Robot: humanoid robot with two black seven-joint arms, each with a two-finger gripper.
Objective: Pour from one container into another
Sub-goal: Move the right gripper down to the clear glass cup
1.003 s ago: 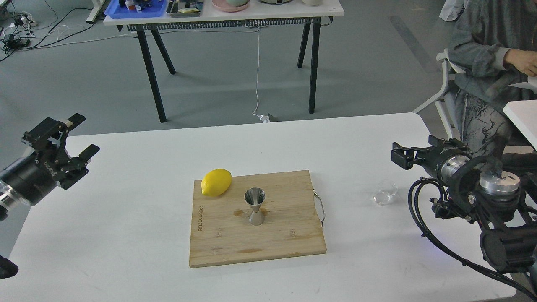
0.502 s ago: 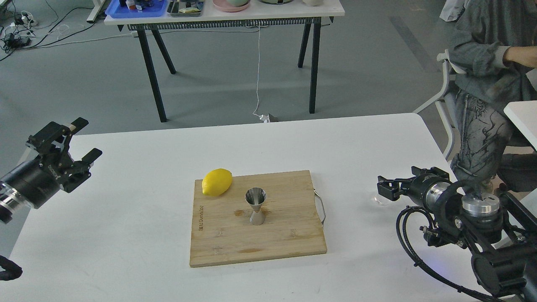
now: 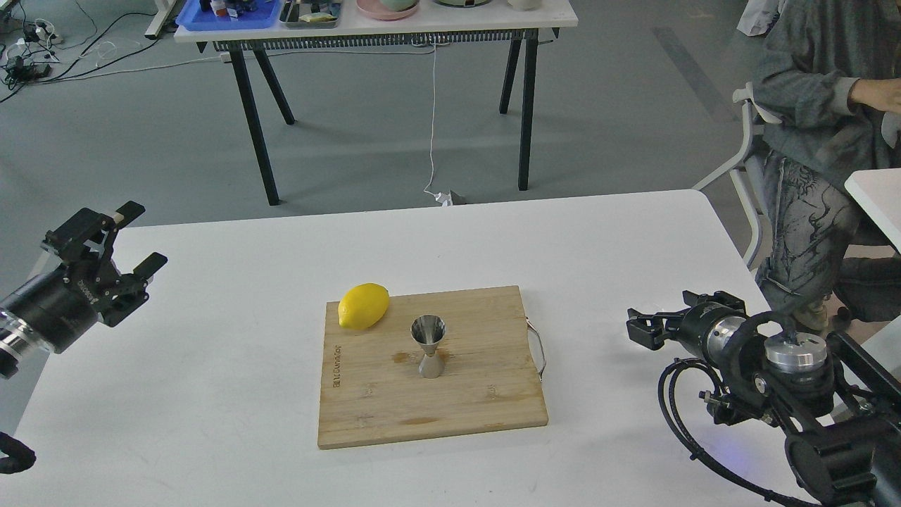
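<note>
The steel jigger [image 3: 428,345] stands upright in the middle of a wooden cutting board [image 3: 479,394]. At the table's right side my right gripper [image 3: 642,327] sits low, right where the clear glass cup stood. The cup is hidden behind its dark fingers, and I cannot make out whether they touch it or how wide they stand. Far from the board, over the table's left edge, my left gripper [image 3: 141,238] hangs open and empty.
A yellow lemon [image 3: 363,305] lies on the board's far left corner. The board has a metal handle [image 3: 538,348] on its right side. A seated person [image 3: 820,105] is beyond the table's right end. Another table [image 3: 373,28] stands behind.
My right gripper dropped down and moved left onto the glass cup's spot, covering the cup. The left gripper sank slightly. Jigger, lemon and board stayed put.
</note>
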